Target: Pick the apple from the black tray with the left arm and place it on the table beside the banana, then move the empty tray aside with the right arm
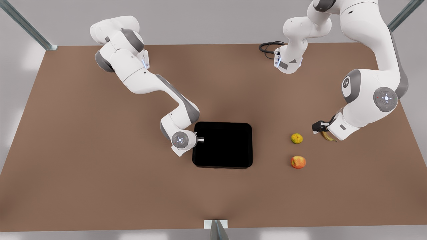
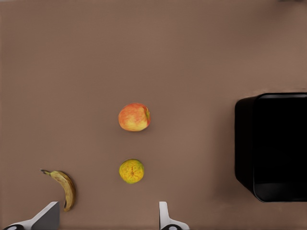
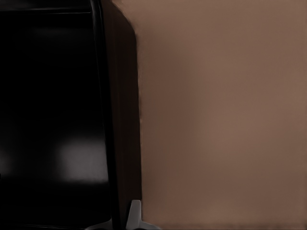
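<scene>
- The small round red-orange apple with yellow patches (image 1: 298, 162) lies on the large flat matte brown table (image 1: 100, 173), well to the front view's right of the glossy black rectangular tray (image 1: 223, 144); nothing lies inside the tray.
- A slightly smaller lumpy yellow-green round fruit (image 1: 297, 138) sits near the apple, farther from the front edge of the table and apart from it.
- The small thin curved dull-yellow banana with brown-black marks (image 1: 328, 136) lies to the front view's right of the yellow-green fruit, partly under the wrist of the arm there. In the left wrist view its long axis runs from the dark stem (image 2: 45, 171) along a bend to the blunt end beside one grey fingertip (image 2: 48, 215).
- The left gripper (image 2: 108, 218) hangs above the table near the banana and the yellow-green fruit; its 2 fingers are spread wide with bare table between them, pinching nothing.
- The right gripper (image 1: 200, 139) is low at the tray's rim on the front view's left. In the right wrist view 1 pale fingertip (image 3: 135, 215) sits just outside the tray wall (image 3: 122, 120); whether the fingers are spread or pressed on the rim I cannot tell.
- The tray's slightly longer sides run left to right across the front view, square to the table edges.
- A black looped cable (image 1: 268, 48) lies at the far side of the table, well away from the fruit.
</scene>
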{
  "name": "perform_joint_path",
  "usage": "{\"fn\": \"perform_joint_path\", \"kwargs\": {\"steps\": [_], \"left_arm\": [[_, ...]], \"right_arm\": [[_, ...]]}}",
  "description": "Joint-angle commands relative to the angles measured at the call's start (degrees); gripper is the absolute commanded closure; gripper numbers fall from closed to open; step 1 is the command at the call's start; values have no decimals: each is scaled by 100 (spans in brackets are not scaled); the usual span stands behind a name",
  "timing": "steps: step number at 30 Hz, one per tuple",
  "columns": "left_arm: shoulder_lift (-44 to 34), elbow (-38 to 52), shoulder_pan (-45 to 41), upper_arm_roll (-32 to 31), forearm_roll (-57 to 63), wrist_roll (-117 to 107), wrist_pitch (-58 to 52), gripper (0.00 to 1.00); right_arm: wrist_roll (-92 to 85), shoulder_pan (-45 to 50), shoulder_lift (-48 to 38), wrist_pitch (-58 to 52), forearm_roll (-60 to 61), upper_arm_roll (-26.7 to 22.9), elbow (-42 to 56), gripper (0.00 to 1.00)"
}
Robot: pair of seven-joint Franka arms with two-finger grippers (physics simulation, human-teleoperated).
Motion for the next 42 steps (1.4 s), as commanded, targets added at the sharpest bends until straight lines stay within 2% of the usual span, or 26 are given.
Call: {"fn": "perform_joint_path", "kwargs": {"steps": [1,3,5,10,17,19,22,24,30,34,42], "left_arm": [[0,4,-1,-2,11,42,6,0],[0,4,-1,-2,11,42,-3,0],[0,4,-1,-2,3,42,-3,0],[0,-4,-1,-2,3,42,-3,0],[0,-13,-1,-11,11,24,-3,0],[0,-22,-1,-11,11,24,-3,0],[0,-22,-1,-11,3,16,-3,0],[0,-22,-1,-11,11,16,6,0],[0,-22,-10,-11,11,16,6,0],[9,-22,-10,-11,3,7,6,0],[9,-22,-10,-11,11,-2,24,0]], "right_arm": [[95,0,-8,-81,-28,10,3,88],[42,0,-87,-222,-28,10,3,90],[-81,-351,-158,-424,-46,326,12,92],[-468,-562,-465,-1065,-45,362,12,95],[-2163,-1415,-808,-2648,-98,274,355,95],[-2849,-1415,-957,-2903,-81,-139,355,95],[-3508,-1608,-1133,-3236,-98,-394,355,95],[-4079,-1679,-1283,-3351,-90,-736,355,95],[-6145,-1687,-1380,-3483,-90,-2125,364,95],[-7182,-1696,-1353,-3395,-90,-2794,504,95],[-7367,-2004,-712,-2885,-81,-2873,478,95]]}}
